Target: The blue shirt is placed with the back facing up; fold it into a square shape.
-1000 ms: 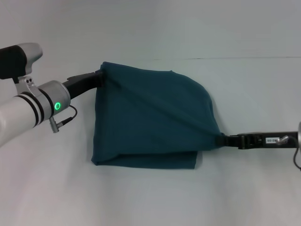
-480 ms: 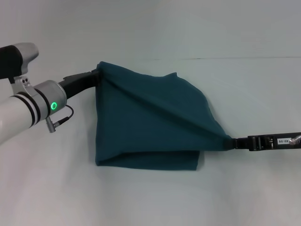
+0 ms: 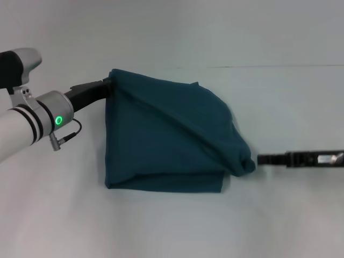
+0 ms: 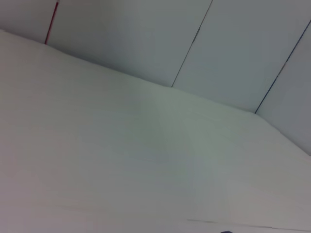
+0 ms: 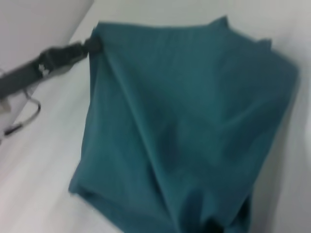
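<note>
The blue shirt (image 3: pixel 166 140) lies folded over on the white table, its far left corner lifted. My left gripper (image 3: pixel 110 86) is shut on that corner; the right wrist view shows the same grip, left gripper (image 5: pixel 92 44) on the blue shirt (image 5: pixel 184 121). A ridge of cloth runs from that corner down to a slumped lump at the shirt's near right. My right gripper (image 3: pixel 260 159) sits just right of that lump, apart from the cloth and holding nothing. The left wrist view shows only bare table and wall.
The white table (image 3: pixel 172 226) extends on all sides of the shirt. A wall seam (image 3: pixel 269 66) runs along the back. The left arm's cable (image 3: pixel 67 137) hangs beside its wrist.
The right gripper has let go of the near right corner and pulled back to the right. The taut cloth has slumped onto the table. The left gripper still holds its corner.
</note>
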